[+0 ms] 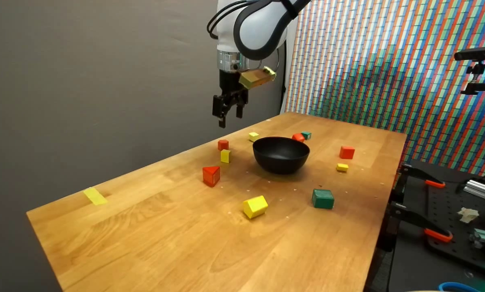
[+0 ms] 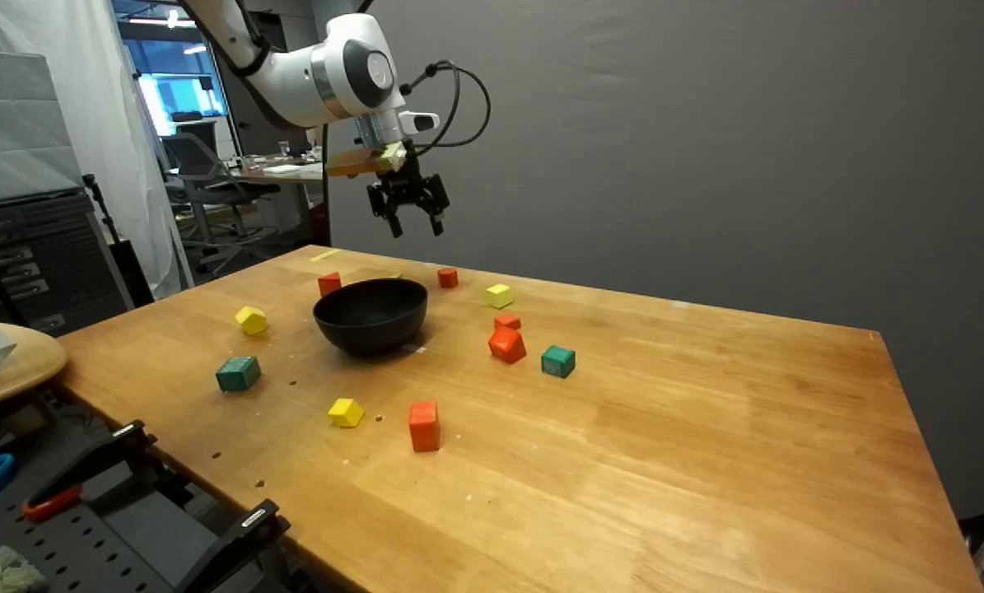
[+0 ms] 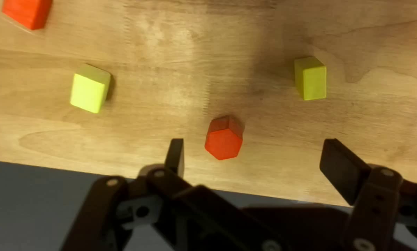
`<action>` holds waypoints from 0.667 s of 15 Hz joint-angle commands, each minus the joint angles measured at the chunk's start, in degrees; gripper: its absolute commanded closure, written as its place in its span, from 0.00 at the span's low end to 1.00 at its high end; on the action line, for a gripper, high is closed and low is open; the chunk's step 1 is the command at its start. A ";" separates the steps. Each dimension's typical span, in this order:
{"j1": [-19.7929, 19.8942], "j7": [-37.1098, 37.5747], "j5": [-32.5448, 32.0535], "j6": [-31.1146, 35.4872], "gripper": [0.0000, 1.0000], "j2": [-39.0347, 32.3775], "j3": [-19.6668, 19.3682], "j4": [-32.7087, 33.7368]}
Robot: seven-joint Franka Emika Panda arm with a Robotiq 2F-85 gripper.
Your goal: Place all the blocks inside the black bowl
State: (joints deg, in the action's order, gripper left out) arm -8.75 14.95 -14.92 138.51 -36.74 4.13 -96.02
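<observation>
i find my gripper (image 2: 417, 229) hanging above the table (image 2: 706, 453) near its edge, fingers standing wide apart; i record the black bowl (image 1: 281, 166) upright on that table, with red, yellow and green blocks (image 2: 558, 361) scattered around it

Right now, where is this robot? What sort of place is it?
Most likely a robotics lab or workshop. A white robot arm hangs over a wooden table, what look like clamps sit by its edge, and an exterior view shows an office chair in the background.
</observation>
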 commanded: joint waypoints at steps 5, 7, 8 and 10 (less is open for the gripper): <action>0.82 -9.43 8.02 -4.90 0.00 -12.77 -0.37 16.67; 0.51 -10.02 7.98 -6.19 0.00 -14.36 -0.71 18.49; 0.24 -9.95 7.71 -6.57 0.00 -15.21 -0.97 19.44; 0.01 -9.89 7.52 -7.57 0.00 -16.90 -1.26 21.62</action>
State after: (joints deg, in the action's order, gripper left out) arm -7.89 6.78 -8.46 133.75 -50.30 3.95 -80.20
